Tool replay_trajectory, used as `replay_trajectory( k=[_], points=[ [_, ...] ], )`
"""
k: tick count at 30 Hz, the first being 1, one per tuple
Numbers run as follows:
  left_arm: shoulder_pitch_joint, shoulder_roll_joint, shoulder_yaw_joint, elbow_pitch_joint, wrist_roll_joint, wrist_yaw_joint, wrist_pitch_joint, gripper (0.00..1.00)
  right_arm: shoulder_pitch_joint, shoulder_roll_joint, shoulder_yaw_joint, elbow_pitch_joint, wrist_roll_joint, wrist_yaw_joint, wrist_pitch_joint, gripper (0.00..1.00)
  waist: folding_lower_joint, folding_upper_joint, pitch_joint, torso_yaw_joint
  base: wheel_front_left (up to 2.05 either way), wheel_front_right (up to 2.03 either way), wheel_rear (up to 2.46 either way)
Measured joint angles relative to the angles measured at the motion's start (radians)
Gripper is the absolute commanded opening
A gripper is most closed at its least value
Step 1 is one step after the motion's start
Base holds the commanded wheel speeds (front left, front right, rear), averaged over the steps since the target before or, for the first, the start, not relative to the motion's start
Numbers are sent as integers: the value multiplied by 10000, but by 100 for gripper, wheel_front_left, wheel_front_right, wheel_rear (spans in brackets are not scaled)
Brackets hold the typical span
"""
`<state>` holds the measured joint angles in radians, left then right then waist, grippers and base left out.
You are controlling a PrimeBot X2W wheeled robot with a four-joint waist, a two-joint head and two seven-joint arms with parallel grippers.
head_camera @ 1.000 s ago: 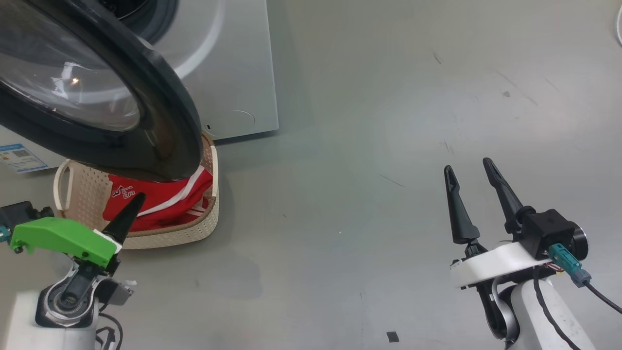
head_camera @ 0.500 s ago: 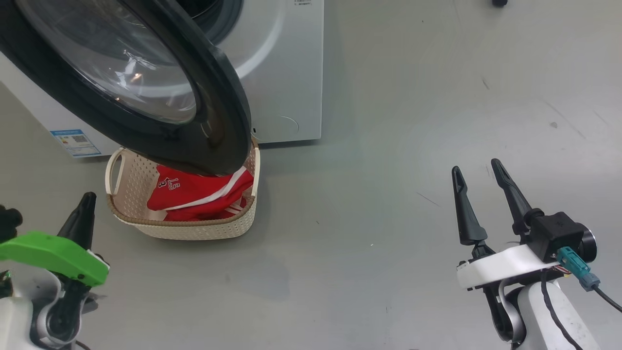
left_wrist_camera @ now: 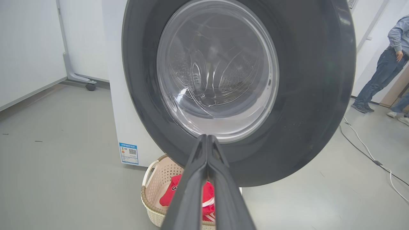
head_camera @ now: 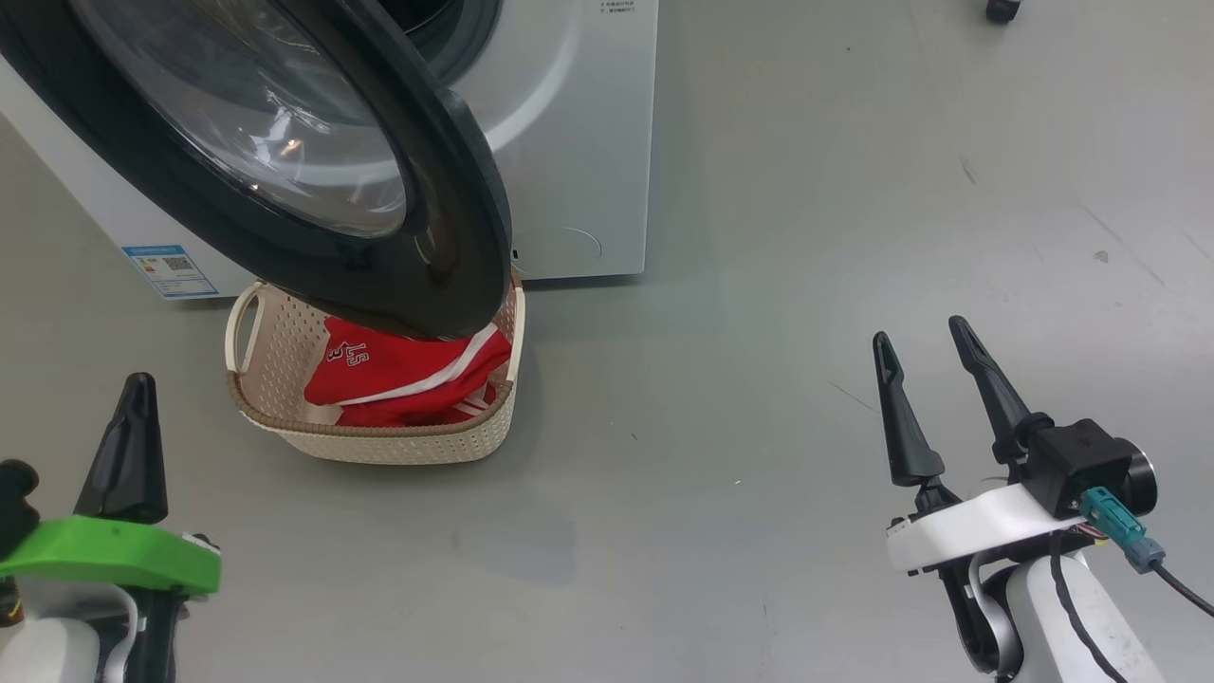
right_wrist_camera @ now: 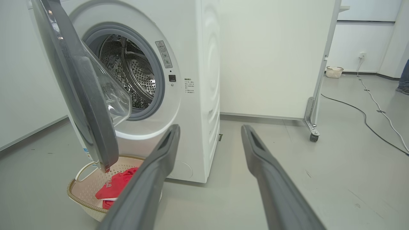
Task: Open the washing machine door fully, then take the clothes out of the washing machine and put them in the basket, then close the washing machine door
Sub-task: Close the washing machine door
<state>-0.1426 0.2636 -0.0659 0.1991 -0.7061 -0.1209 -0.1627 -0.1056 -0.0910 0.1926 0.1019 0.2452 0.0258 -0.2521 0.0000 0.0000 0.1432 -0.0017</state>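
Note:
The washing machine (head_camera: pixel 588 142) stands at the upper left, its perforated drum (right_wrist_camera: pixel 134 73) bare inside. Its black-rimmed door (head_camera: pixel 285 161) hangs open over the cream basket (head_camera: pixel 275 332). The red clothes (head_camera: pixel 398 375) with white stripes lie in the basket, partly hidden by the door. My left gripper (head_camera: pixel 140 384) is shut and empty, left of the basket and pointing at the door's glass (left_wrist_camera: pixel 217 70). My right gripper (head_camera: pixel 918 334) is open and empty, far right of the basket over bare floor.
A blue sticker (head_camera: pixel 169 270) marks the machine's left side. In the right wrist view a wheeled partition foot (right_wrist_camera: pixel 313 135) and a cable (right_wrist_camera: pixel 367 118) lie right of the machine. A person (left_wrist_camera: pixel 386 60) stands at the far right in the left wrist view.
The head camera has shifted, so machine and basket sit further right. My left gripper has drawn back from over the basket to its left. The right gripper holds its pose.

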Motion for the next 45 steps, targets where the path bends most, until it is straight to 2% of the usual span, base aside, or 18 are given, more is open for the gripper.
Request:
replay_trajectory(
  k=[3, 4, 5, 6, 17, 45],
  points=[
    [97, -23, -56, 2, 263, 0, -493, 0, 77, 0, 10, 4, -15, 31, 0, 100, 0, 0, -9, 17, 0, 0, 0],
    [120, 8, -79, 12, 487, 0, -663, 22, 88, 2, 12, 4, -15, 31, 0, 100, 0, 0, -12, 22, 0, 0, 0],
    [158, 67, -115, 15, 738, 0, -794, 83, 93, 6, 12, 4, -17, 31, 0, 100, 0, 0, -15, 25, 0, 0, 0],
    [158, 67, -115, 15, 738, 0, -794, 100, 93, 6, 12, 4, -17, 31, 0, 100, 0, 0, -15, 25, 0, 0, 0],
    [422, 44, -464, 234, 1507, -2, -823, 100, 102, 104, 65, 6, -27, 75, 0, 100, 0, 0, 2, 22, 0, 0, 0],
    [413, -393, -263, 412, 1908, -2, -865, 100, 102, 196, -29, 8, -29, 82, 0, 100, 0, 0, 63, 55, 0, 0, 0]
  ],
)
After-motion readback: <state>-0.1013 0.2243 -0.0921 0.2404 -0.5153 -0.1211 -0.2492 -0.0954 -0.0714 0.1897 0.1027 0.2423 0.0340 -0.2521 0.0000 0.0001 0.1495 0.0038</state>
